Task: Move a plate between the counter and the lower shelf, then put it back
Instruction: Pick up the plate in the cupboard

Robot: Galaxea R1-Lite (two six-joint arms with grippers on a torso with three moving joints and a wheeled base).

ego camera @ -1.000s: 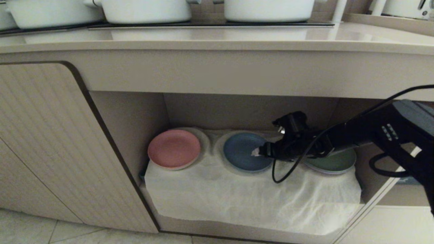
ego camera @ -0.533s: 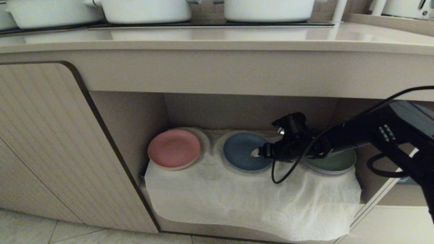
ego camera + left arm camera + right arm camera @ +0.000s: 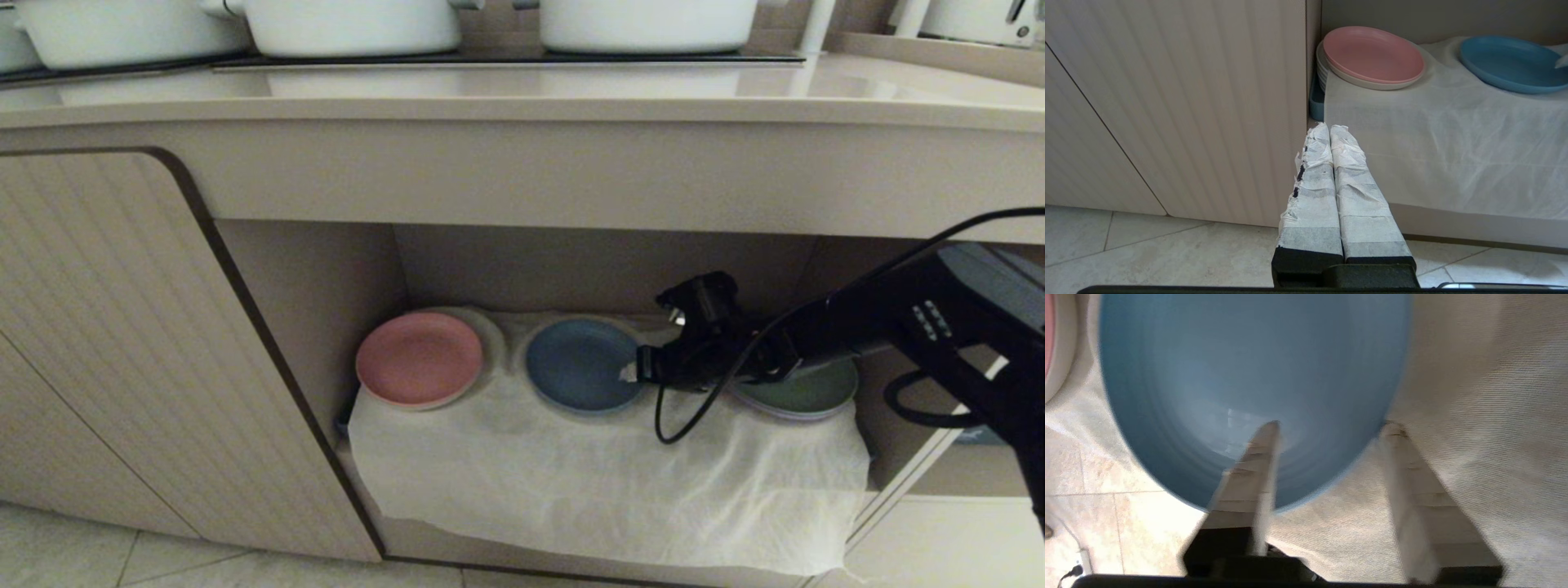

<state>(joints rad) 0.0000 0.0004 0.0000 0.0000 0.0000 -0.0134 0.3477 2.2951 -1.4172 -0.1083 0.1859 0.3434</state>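
So the right gripper (image 3: pixel 630 372) sits mid-right of the head view with its taped fingers (image 3: pixel 1249 469) partway open, straddling the plate (image 3: pixel 581 364) rim, one over the dish, one outside on the white cloth (image 3: pixel 604 482), probably lining up a pinch; nothing's actually clamped. The plate's a matte blue round thing with a shallow lip, sitting on the middle hump in the lower shelf (image 3: pixel 318 286), and the left gripper (image 3: pixel 1331 130) hangs pressed together and empty near the ribbed door (image 3: pixel 1180 102).

Ribbed beige cabinet door (image 3: pixel 122 351), pale tiled floor (image 3: pixel 98 555), white pots (image 3: pixel 351 24) above
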